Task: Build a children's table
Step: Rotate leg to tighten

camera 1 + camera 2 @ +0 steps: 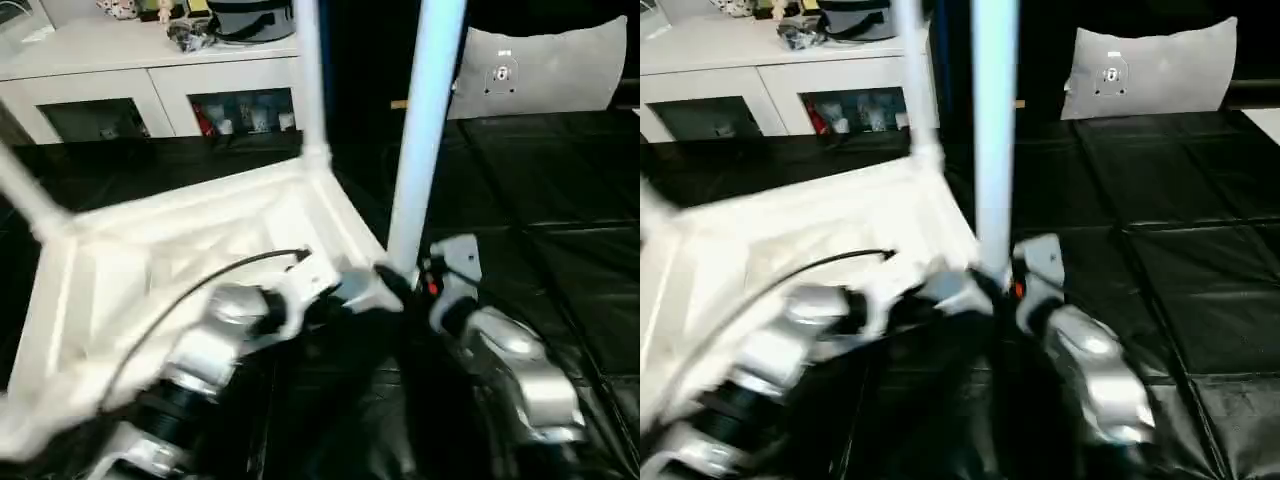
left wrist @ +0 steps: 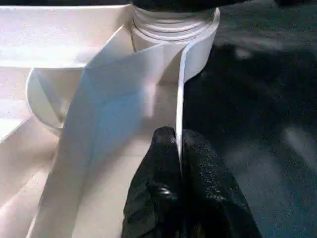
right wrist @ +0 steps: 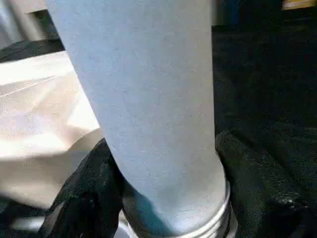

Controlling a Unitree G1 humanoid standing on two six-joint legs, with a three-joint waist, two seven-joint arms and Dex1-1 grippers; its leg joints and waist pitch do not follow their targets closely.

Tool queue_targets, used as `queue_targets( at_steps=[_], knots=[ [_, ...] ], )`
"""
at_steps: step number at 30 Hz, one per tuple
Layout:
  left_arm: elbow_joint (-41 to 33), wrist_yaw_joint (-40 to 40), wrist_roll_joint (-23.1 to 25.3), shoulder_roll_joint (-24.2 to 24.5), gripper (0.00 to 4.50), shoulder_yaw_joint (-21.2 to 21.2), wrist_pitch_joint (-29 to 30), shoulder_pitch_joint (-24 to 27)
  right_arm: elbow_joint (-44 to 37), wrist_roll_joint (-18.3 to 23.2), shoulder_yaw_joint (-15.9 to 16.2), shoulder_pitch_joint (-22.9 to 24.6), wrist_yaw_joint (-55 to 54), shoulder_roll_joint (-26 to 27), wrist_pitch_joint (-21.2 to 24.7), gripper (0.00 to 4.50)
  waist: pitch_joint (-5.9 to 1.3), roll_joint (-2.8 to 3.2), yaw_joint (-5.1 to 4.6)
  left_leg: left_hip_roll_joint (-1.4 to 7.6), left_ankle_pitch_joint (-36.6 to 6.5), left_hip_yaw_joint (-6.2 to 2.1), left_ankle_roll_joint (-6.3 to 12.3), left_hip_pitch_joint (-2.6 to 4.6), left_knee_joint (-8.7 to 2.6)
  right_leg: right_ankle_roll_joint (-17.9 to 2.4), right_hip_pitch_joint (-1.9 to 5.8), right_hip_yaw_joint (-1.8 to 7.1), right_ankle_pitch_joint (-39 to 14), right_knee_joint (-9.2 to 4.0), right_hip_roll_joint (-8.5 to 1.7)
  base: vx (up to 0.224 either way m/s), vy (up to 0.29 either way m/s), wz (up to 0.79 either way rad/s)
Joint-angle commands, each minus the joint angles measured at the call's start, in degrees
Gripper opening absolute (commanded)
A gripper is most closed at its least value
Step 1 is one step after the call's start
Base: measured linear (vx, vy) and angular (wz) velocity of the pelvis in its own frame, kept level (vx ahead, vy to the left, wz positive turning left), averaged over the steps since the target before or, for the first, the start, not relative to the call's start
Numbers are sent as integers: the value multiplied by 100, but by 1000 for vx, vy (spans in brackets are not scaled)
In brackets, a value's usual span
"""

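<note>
The children's table top (image 1: 190, 250) lies upside down on the black mat, its ribbed white underside facing up. One white leg (image 1: 312, 80) stands upright in the far corner socket, and another leg (image 1: 25, 190) rises at the left corner. My left gripper (image 2: 179, 144) is shut on the thin raised rim (image 2: 181, 89) close to the near right corner socket (image 2: 173, 25). My right gripper (image 3: 163, 198) is closed around the base of a third leg (image 1: 425, 130), which stands upright at that corner. A black finger (image 3: 94, 188) presses on each side of the leg.
A white cabinet (image 1: 150, 70) with glass doors and clutter on top stands at the back left. At the back right a grey-white cushion (image 1: 545, 65) leans upright. Black padded mat (image 1: 540, 200) covers the floor to the right of the table.
</note>
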Motion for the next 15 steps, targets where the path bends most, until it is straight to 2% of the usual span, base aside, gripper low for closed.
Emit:
queue_targets(
  at_steps=[1, 3, 4, 5, 6, 8, 9, 11, 13, 15],
  knots=[
    [-515, 528, -138, -413, 0, 33, -55, -129, 249, 45, 564, 23, -10, 411, 211, 256, -302, -67, 13, 300, -1013, -185, 213, -7, -421, -971, 233, 248, -1380, -514, -458, 0, 0, 0],
    [-832, 587, -77, -560, 0, -145, 183, 11, 356, -238, 614, -58, -322, 507, 120, 256, -314, -80, -13, 309, -888, -178, 272, -21, -408, -1063, 243, 241, -999, -476, -454, 0, 0, 0],
    [-994, 570, -37, -577, 0, -237, 292, 89, 398, -262, 518, -82, -448, 571, 42, 256, -317, -70, -22, 304, -828, -178, 317, -34, -402, -1084, 254, 238, -903, -469, -461, 0, 0, 0],
    [-1007, 555, -38, -550, 0, -237, 290, 110, 403, -213, 427, -84, -481, 581, 7, 256, -319, -89, -26, 300, -812, -175, 343, -33, -396, -1082, 251, 239, -897, -480, -463, 0, 0, 0],
    [-992, 540, -42, -518, 0, -225, 266, 111, 400, -202, 408, -85, -473, 567, -12, 290, -333, -76, -37, 286, -723, -173, 387, -43, -377, -1096, 262, 236, -791, -462, -457, 0, 0, 0],
    [-938, 492, -45, -380, 0, -203, 220, 82, 395, -178, 343, -91, -463, 552, -88, 325, -345, -62, -46, 291, -609, -175, 455, -48, -361, -1112, 258, 227, -601, -448, -446, 0, 0, 0],
    [-888, 446, -63, -297, 0, -163, 178, 62, 370, -132, 305, -89, -411, 530, -129, 332, -351, -35, -53, 295, -571, -173, 485, -49, -348, -1131, 245, 222, -457, -442, -440, 0, 0, 0],
    [-789, 277, -105, -82, 0, -85, 55, 26, 265, -14, 261, -62, -245, 449, -266, 355, -356, -17, -66, 286, -580, -185, 516, -75, -345, -1152, 267, 213, -314, -410, -443, 0, 0, 0],
    [-693, 131, -117, 89, 0, -71, -64, -11, 160, 59, 260, -19, 14, 333, -363, 368, -354, -30, -73, 291, -623, -180, 548, -62, -342, -1174, 262, 209, -292, -418, -444, 0, 0, 0],
    [-603, 3, -124, 219, 0, -73, -189, -51, 98, 76, 264, 15, 196, 221, -446, 388, -352, -3, -61, 294, -634, -180, 563, -62, -335, -1181, 261, 202, -272, -412, -443, 0, 0, 0]
  ],
)
